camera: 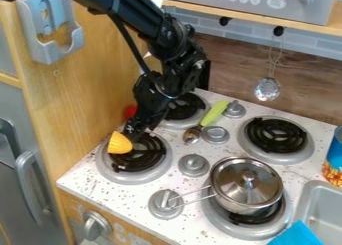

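Note:
The black gripper (pixel 136 130) hangs low over the front-left burner (pixel 148 159), at the left side of the white stove top. Right at its lower end is a yellow, ridged toy piece (pixel 120 143), above the left part of that burner. The gripper and the piece appear to touch; whether it is held is unclear. To the right, a green-handled utensil (pixel 214 114) with a metal end lies between the burners.
A lidded metal pot (pixel 246 185) stands on the front-right burner, its handles pointing left. Several grey knobs, one of them a knob (pixel 194 165) at the centre, rise from the stove. A wooden panel (pixel 93 89) borders the left; a sink (pixel 319 204) lies at right.

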`<state>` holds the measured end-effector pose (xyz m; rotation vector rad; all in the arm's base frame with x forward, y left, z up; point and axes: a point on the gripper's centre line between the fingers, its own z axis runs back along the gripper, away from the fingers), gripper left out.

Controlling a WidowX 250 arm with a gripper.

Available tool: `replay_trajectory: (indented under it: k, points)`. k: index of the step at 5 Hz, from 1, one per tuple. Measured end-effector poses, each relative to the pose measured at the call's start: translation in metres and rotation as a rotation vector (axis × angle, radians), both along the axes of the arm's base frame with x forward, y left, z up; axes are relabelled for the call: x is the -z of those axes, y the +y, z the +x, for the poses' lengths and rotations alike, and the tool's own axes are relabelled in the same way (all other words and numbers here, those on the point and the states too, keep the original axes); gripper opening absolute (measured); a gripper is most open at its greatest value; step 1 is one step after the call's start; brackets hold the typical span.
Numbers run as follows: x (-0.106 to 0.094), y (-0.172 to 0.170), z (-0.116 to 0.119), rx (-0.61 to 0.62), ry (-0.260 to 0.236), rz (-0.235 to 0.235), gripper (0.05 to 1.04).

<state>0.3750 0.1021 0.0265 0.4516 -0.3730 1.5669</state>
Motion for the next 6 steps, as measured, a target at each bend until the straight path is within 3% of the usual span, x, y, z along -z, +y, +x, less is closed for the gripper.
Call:
replay_trajectory:
  k: [2, 6]
  points:
    - [0.017, 0.004, -0.003, -0.044, 0.048, 0.034, 1.001]
    - [0.02, 0.008, -0.005, -0.028, 0.05, 0.062, 1.001]
